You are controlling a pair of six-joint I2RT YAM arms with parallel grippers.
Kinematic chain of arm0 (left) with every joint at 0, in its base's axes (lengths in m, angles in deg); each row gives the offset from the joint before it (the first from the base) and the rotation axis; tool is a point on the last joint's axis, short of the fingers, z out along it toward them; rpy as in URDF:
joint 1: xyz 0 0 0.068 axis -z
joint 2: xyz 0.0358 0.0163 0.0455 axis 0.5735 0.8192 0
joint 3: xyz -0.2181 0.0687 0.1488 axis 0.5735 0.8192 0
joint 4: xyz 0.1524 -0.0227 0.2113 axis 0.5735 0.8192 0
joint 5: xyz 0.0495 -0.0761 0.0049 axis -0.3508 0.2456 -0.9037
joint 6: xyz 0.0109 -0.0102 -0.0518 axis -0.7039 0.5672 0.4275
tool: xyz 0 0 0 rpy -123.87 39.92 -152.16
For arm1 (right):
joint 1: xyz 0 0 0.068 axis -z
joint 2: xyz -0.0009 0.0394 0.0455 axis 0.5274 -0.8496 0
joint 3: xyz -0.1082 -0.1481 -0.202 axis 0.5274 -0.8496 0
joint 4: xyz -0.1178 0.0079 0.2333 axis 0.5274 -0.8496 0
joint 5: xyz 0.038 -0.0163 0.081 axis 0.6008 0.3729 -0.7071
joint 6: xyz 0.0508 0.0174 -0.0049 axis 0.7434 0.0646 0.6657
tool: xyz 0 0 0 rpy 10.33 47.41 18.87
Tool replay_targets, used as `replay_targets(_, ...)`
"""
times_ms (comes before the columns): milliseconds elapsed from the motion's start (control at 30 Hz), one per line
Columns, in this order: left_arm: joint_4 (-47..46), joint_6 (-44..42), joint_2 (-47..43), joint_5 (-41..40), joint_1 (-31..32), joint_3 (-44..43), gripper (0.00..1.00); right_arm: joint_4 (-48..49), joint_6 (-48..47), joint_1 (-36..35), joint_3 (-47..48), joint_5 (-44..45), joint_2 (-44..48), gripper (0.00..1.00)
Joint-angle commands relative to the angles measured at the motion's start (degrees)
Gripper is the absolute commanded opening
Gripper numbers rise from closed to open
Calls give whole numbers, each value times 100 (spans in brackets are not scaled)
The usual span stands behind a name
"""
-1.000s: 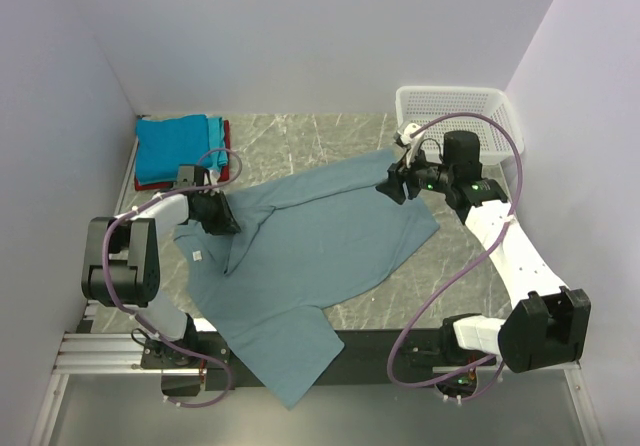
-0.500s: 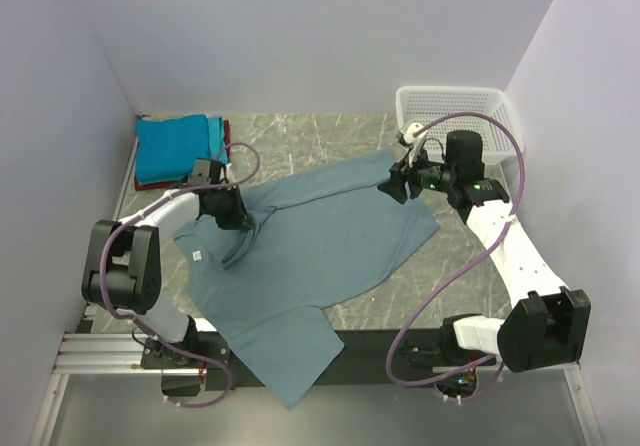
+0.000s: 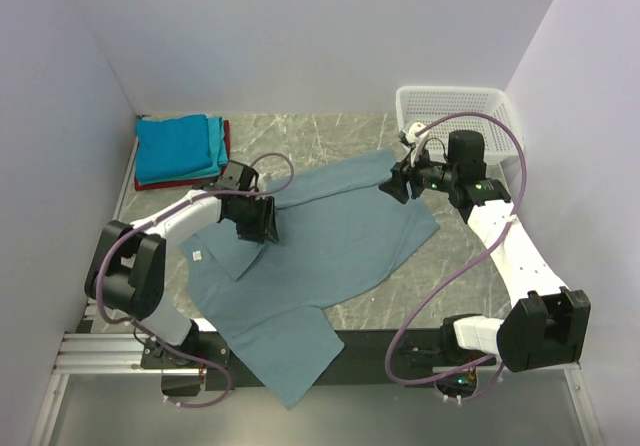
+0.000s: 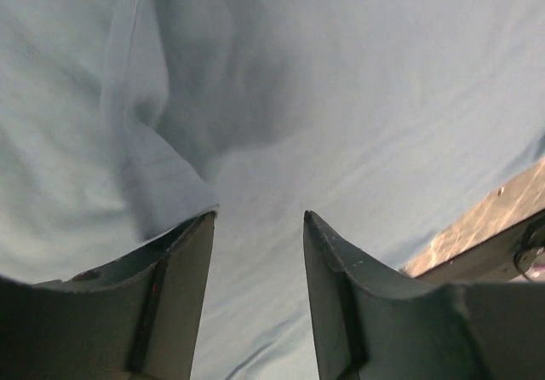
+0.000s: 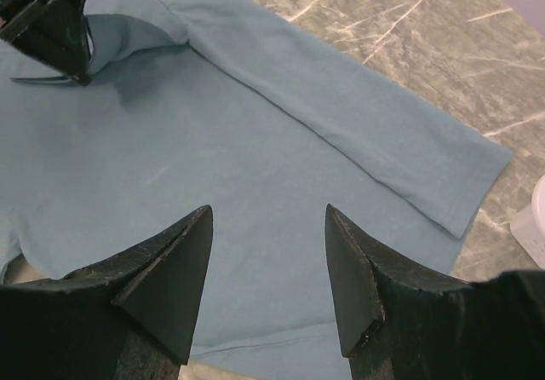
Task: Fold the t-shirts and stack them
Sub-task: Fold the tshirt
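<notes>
- We see a grey-green, marble-patterned table (image 3: pixel 330 131) with pale walls (image 3: pixel 300 36) at the back and on both sides.
- The large grey-blue t-shirt (image 3: pixel 330 246) lies spread across the middle of the table. One corner hangs over the near edge, and its small white tag (image 3: pixel 198 256) faces up near the left arm.
- At the far left corner sits a folded stack: the bright blue tee (image 3: pixel 175 146) is on top, with the teal tee (image 3: pixel 214 146) and the red tee (image 3: pixel 226 138) showing at its edges.
- A white mesh basket (image 3: pixel 470 94) stands in the far right corner, apart from all the cloth.
- The left gripper (image 3: pixel 262 221) is low on the left part of the grey-blue t-shirt, where the cloth is doubled over. In the left wrist view its fingers (image 4: pixel 183 261) stand partly apart with a clear gap. A fold of cloth touches the tip of one of them, but we see nothing clamped between the two.
- The right gripper (image 3: pixel 393 184) hangs over the shirt's far right part. Its wrist view shows the jaws wide apart and empty — flat cloth and a sleeve lie below, with bare marble beyond.
- In that same view the left gripper shows as a dark shape at the upper left, on the cloth.
</notes>
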Motion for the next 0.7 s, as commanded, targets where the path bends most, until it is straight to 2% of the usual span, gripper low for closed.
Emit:
replay_targets(0, 181, -251, -513, -170, 150, -271, 52, 6, 21, 74, -9, -117, 133, 63)
replay_targets(133, -127, -514, -1162, 172, 159, -306, 56, 15, 30, 74, -9, -125, 133, 63)
replay_targets(233, -232, -655, -1278, 463, 159, -376, 57, 6, 39, 92, -9, -126, 115, 63)
replay_targets(500, -574, -392, -1243, -775, 133, -262, 57, -3, 4, 145, -18, -152, 142, 63)
replay_targets(633, -1014, -234, -894, -672, 115, -121, 54, -38, -23, 145, -18, -222, 98, 63)
replay_targets(667, -1058, -190, -752, -644, 124, -165, 49, -64, -32, 153, 0, -222, 89, 63)
